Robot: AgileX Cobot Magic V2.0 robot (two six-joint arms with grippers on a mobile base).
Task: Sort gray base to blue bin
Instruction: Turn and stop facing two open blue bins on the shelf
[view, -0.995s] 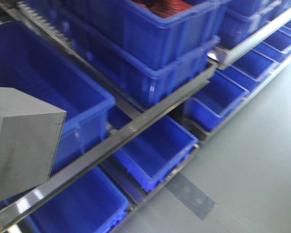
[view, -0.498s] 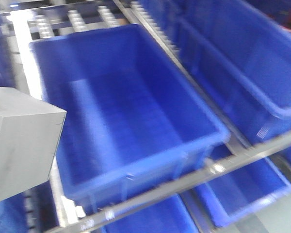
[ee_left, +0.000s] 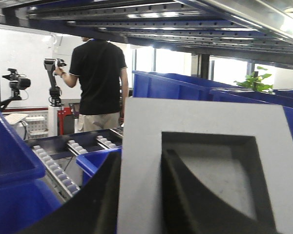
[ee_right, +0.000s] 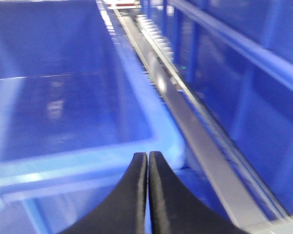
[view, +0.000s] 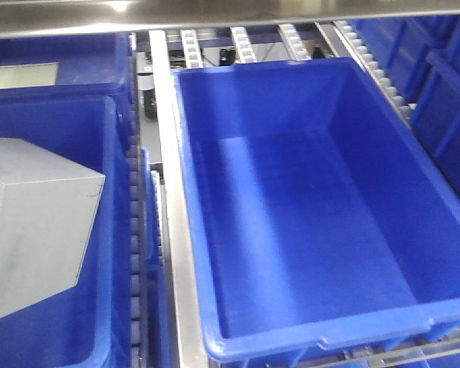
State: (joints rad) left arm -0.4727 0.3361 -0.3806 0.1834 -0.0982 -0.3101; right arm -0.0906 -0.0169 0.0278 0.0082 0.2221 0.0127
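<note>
Front view has swung round in the last half second. The blue bin (view: 291, 230) that sat skewed is now less slanted and seen at an angle from above, while the gray base (view: 31, 222) hasn't budged from the lower left corner.

The left wrist view shows the left gripper (ee_left: 142, 161) clamped on the base (ee_left: 205, 122). One black finger sits inside the square recess and the other is outside the wall, so the block fills the space between them. In the front view it hangs left of the open bin, across the metal rail (view: 169, 192), over a neighbouring bin (view: 54, 115).

The right gripper (ee_right: 147, 156) is pinched together with nothing in it, above a bin edge.

Counts: one gray base, two grippers, and at least four bins in the front view: centre, left, back left (view: 84, 54) and right edge (view: 445, 115). One person in a black shirt (ee_left: 97, 83) stands behind the rack.
</note>
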